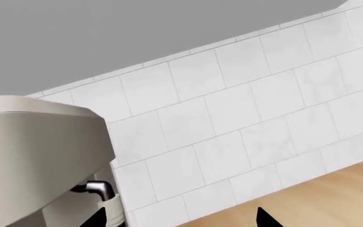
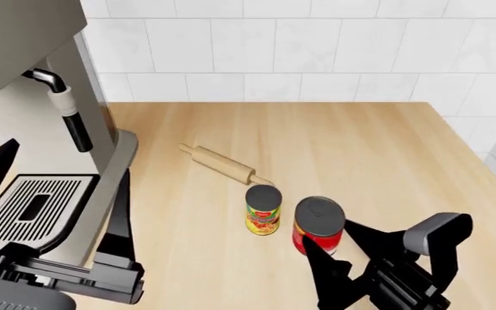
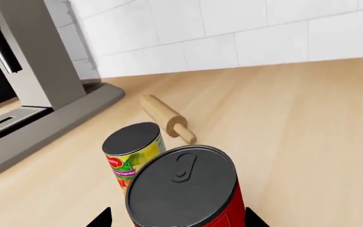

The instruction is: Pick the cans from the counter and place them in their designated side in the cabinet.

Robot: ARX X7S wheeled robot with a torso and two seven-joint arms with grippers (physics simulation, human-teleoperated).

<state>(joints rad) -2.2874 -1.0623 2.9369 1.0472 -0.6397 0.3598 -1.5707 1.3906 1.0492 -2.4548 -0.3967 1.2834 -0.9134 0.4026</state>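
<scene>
Down low, the right pincer (image 2: 338, 248) straddles the red can (image 2: 319, 225), spread wide (left pincer (image 1: 181, 220): cannot tell).

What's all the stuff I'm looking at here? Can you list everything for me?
Red can: one, red label, dark top, on the counter between the right hand's fingers.
Yellow-green can: one, beside the red can.
Rolling pin: one, wooden, lying behind the cans.
Coffee machine: one, grey, at the counter's left end.
Counter: light wood.
Wall tiles: white.
Right hand: black, open around the red can.
Left hand: dark fingers and part of its body show.
</scene>
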